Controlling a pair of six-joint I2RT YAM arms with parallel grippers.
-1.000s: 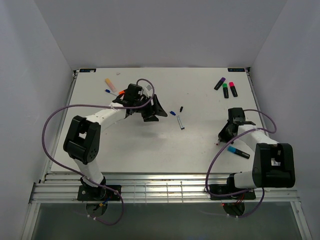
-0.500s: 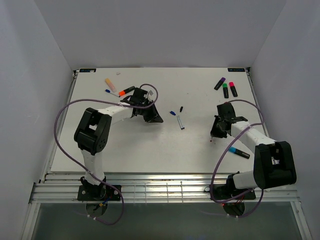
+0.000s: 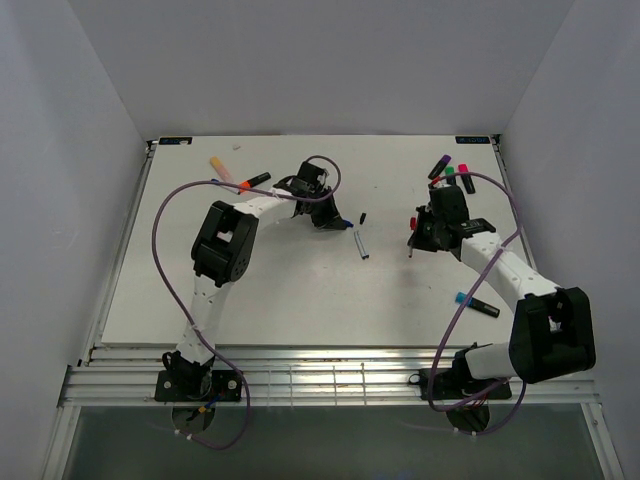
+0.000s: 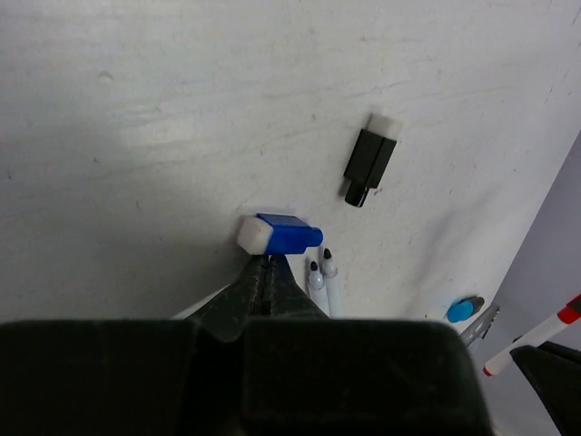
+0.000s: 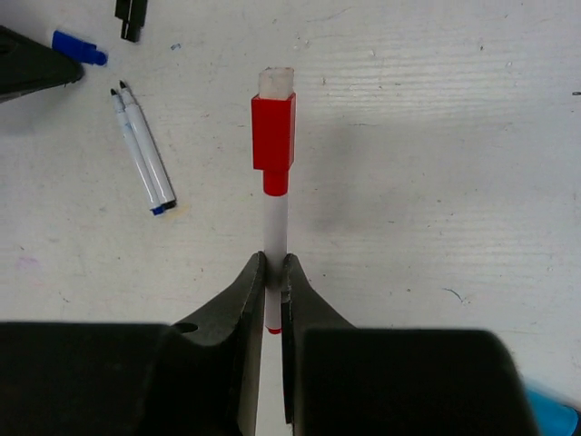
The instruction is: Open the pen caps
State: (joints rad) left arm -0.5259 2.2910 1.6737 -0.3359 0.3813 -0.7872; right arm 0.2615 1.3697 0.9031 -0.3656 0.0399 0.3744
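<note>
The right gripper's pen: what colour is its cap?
Red. The cap on the pen shows best in right wrist view.

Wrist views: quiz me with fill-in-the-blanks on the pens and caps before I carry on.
The right tool is shut on a thin white pen whose fitted cap is ____.
The loose cap at the left tool's closed tips is ____.
The farther cap beyond it, white-tipped, is ____.
Nearby, ____ uncapped thin pens lie side by side.
Missing: red; blue; black; two.
</note>
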